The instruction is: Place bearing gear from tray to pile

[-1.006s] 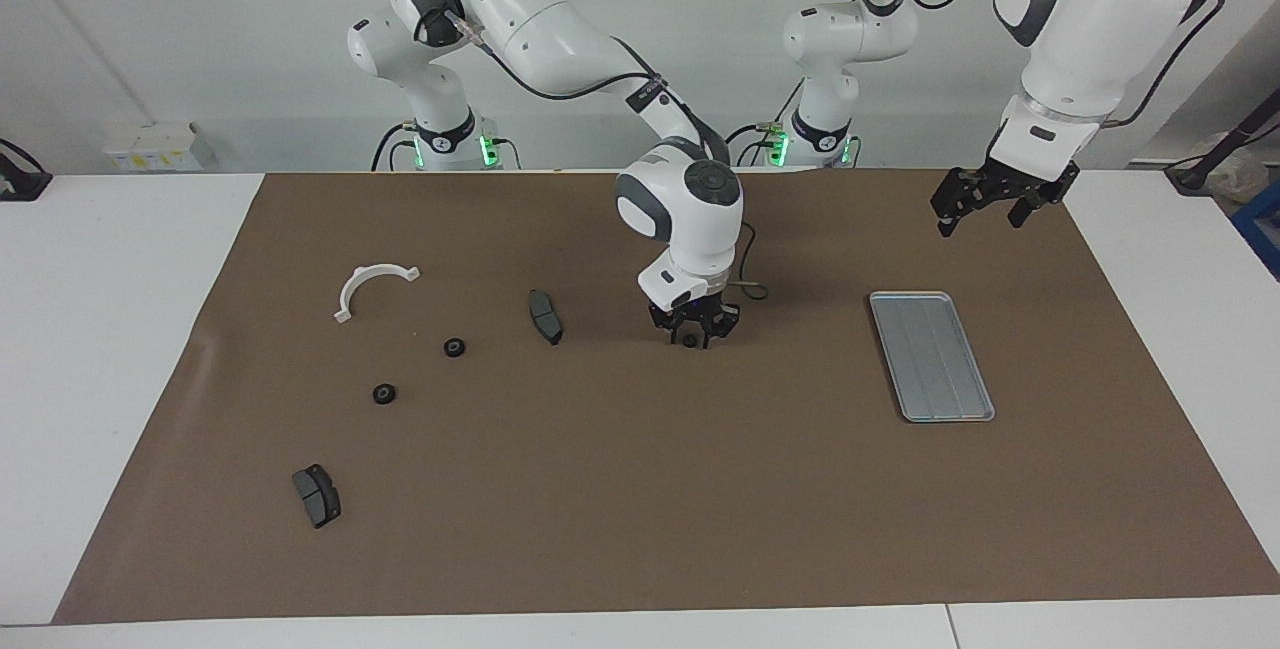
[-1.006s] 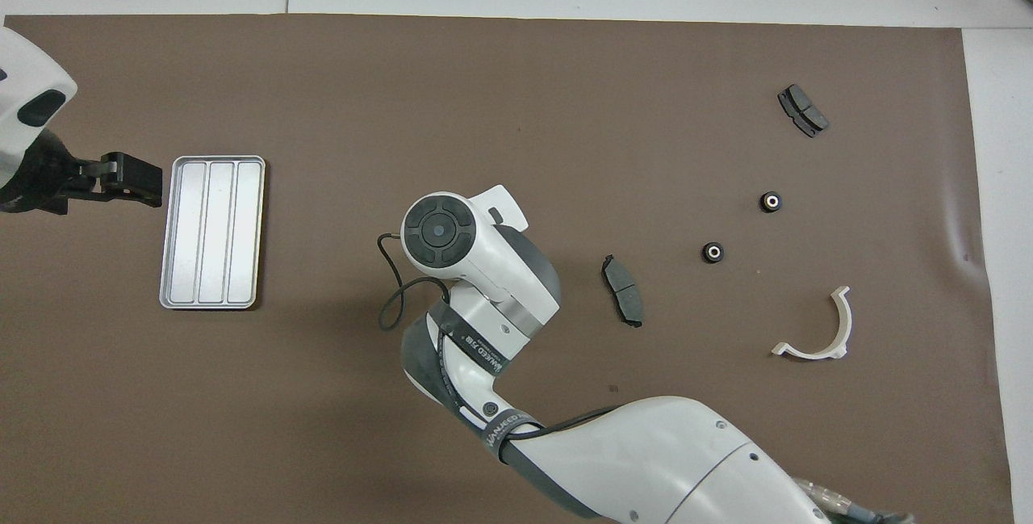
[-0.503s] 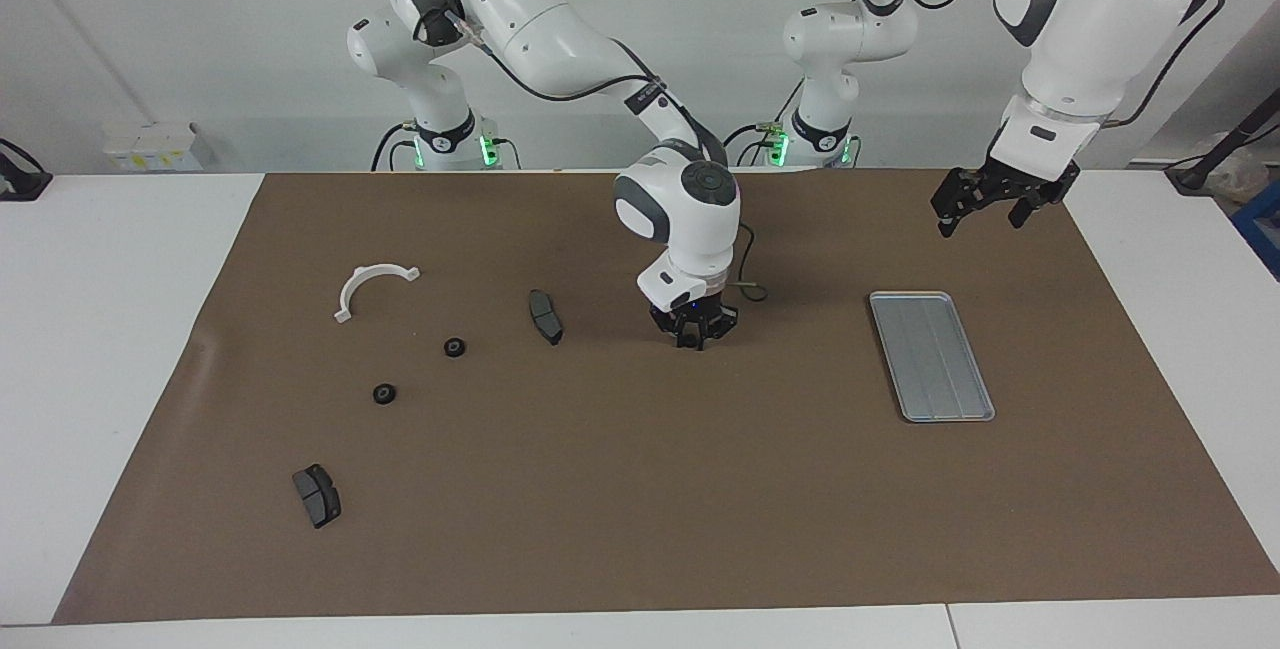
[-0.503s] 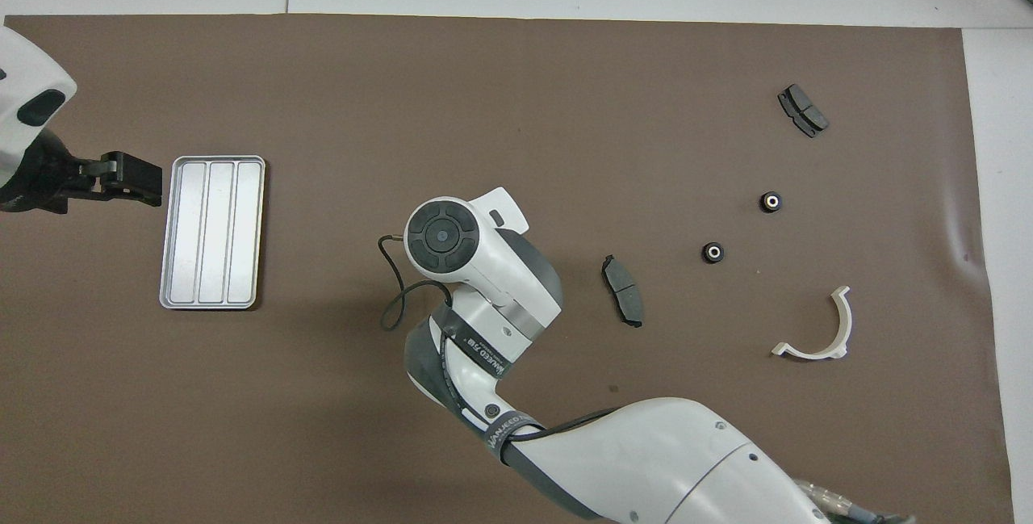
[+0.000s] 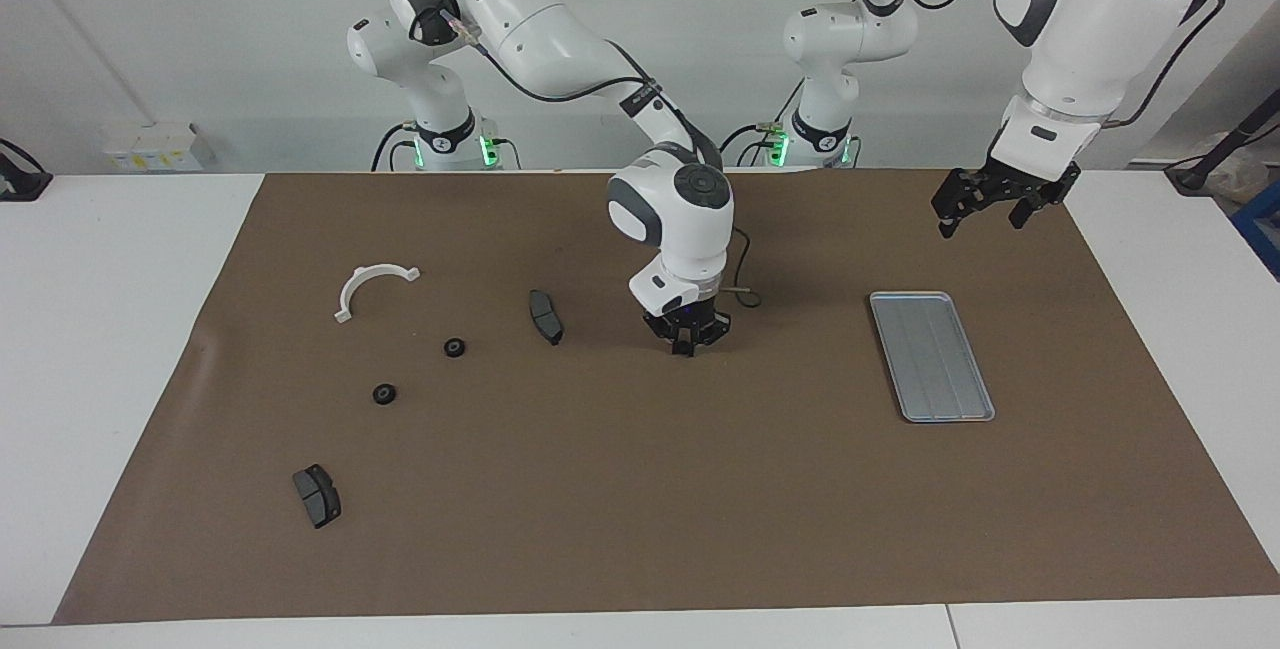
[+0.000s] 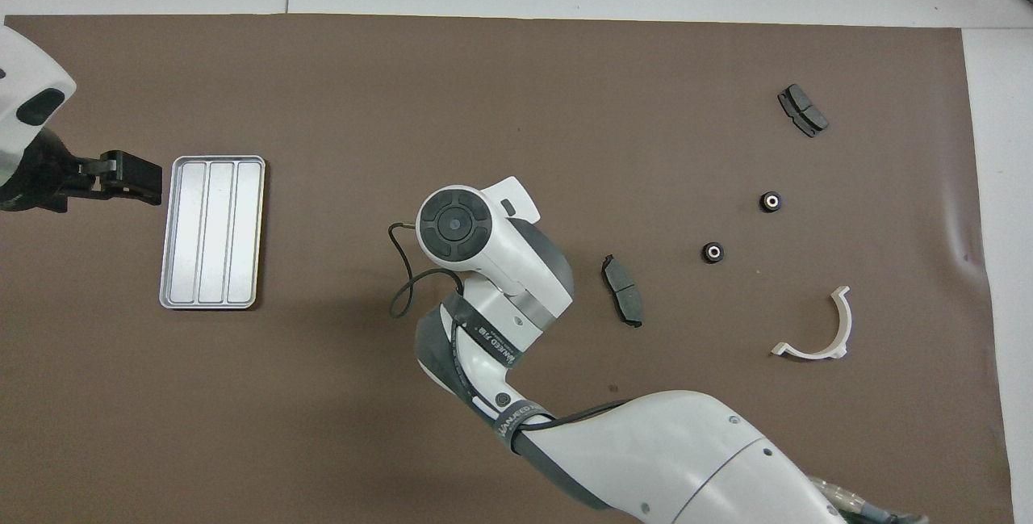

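My right gripper [image 5: 685, 344] is low over the middle of the mat, between the tray [image 5: 932, 356] and the nearest brake pad [image 5: 545, 316]. It is shut on a small black bearing gear, mostly hidden by the fingers. In the overhead view its own wrist [image 6: 456, 225] hides it. The ridged silver tray [image 6: 211, 232] shows only its bare surface. The pile is made of two brake pads [image 6: 623, 301] [image 6: 802, 110], a white bracket [image 5: 372, 287] and two bearing gears [image 5: 455, 347] [image 5: 384, 394]. My left gripper [image 5: 985, 201] waits open in the air beside the tray.
A brown mat [image 5: 640, 509] covers most of the white table. The right arm's cable [image 6: 399, 298] loops beside its wrist. The pile's parts lie scattered toward the right arm's end of the table.
The right gripper's fingers have closed around the small black gear on the mat. Its wrist has shifted slightly toward the pile. The left arm has not moved.
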